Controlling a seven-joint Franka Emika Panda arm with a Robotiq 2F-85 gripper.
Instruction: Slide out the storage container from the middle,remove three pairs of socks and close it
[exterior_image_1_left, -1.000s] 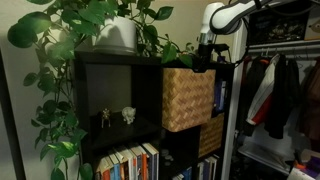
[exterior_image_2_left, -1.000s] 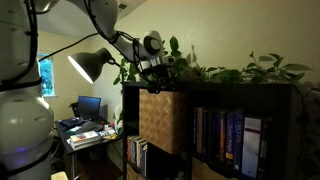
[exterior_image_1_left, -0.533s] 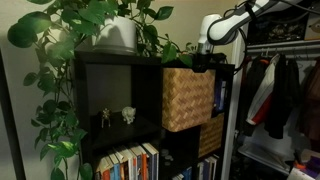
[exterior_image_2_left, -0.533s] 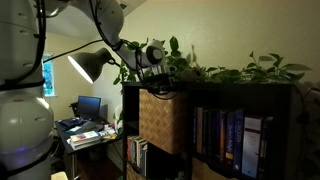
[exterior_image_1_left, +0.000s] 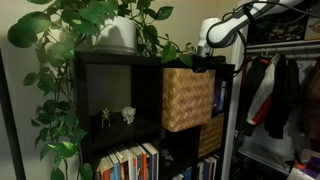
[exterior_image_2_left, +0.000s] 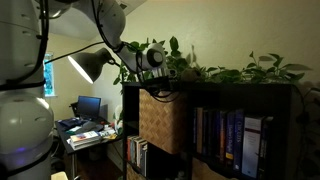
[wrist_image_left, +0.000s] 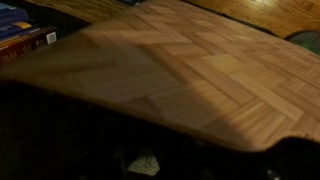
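Observation:
The storage container (exterior_image_1_left: 187, 97), a light tan woven wicker cube, sticks out of its upper cubby in the black shelf unit (exterior_image_1_left: 110, 90); it also shows in an exterior view as the storage container (exterior_image_2_left: 160, 120). My gripper (exterior_image_1_left: 204, 63) hangs at the basket's top front edge, fingers dipping behind the rim, also seen as the gripper (exterior_image_2_left: 158, 86). In the wrist view the woven wicker (wrist_image_left: 190, 70) fills the upper part, blurred, with darkness below. A small pale shape (wrist_image_left: 146, 165) lies in that dark; I cannot tell if it is a sock. My fingers are not discernible there.
A white pot (exterior_image_1_left: 118, 35) with trailing leaves stands on the shelf top. Two small figurines (exterior_image_1_left: 117, 116) sit in a cubby, books (exterior_image_1_left: 130, 163) below. A darker basket (exterior_image_1_left: 210, 136) is under the container. Clothes (exterior_image_1_left: 275, 95) hang close by. A desk lamp (exterior_image_2_left: 90, 65) stands nearby.
The wrist has dropped slightly toward the basket's top since a second ago. In the last half second it dropped slightly further. The basket has stayed where it was.

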